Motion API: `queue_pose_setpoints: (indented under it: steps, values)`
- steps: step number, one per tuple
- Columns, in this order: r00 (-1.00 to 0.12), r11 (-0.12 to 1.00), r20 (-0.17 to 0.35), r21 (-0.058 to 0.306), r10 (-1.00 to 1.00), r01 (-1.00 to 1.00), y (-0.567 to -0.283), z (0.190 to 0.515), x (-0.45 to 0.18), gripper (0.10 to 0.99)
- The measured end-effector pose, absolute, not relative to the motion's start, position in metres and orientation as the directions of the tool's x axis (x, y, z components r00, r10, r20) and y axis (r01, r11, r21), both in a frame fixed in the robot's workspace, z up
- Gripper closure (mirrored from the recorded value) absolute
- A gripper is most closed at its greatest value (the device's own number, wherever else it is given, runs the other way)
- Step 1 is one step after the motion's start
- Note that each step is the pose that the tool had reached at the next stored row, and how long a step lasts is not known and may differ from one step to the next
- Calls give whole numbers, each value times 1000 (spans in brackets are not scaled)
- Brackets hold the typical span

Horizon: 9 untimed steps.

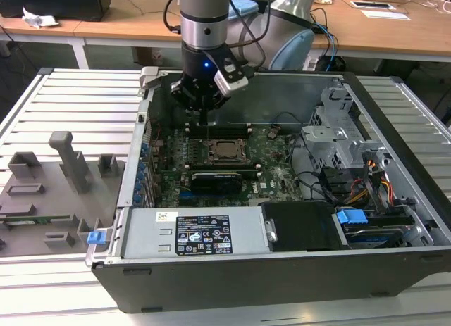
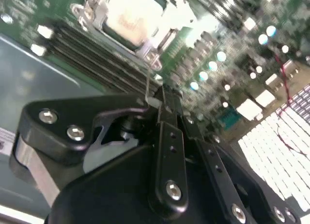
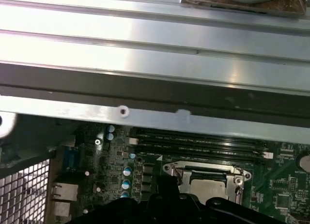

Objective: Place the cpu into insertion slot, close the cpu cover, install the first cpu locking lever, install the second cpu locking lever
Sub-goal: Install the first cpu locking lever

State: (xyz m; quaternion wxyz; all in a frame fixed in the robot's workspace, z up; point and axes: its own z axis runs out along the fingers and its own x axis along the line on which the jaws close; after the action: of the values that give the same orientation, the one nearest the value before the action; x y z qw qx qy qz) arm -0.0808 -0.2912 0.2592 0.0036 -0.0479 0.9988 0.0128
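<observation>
Exterior view: the arm reaches down into an open computer case [image 1: 282,270] on the slatted worktop [image 1: 70,101], its gripper [image 1: 205,120] poised over the green circuit board [image 1: 275,164] just behind the insertion slot [image 1: 211,159], where the cpu [image 1: 227,150] lies flat, metal top up. Second wrist view: the black fingertips [image 2: 167,100] are drawn together on the end of a thin locking lever [image 2: 147,81], whose long axis runs from the slot's corner to the gripper. First wrist view: the silvery cpu cover [image 3: 203,167] frames the seated chip, edges parallel to the long memory slots [image 3: 193,141] beside it.
</observation>
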Motion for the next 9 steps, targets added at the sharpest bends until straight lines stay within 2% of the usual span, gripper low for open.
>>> queue_pose_setpoints:
  steps: [9]
  values:
    - [-995, 995, -8, 21, -95, -95, -291, 257, -64, 980]
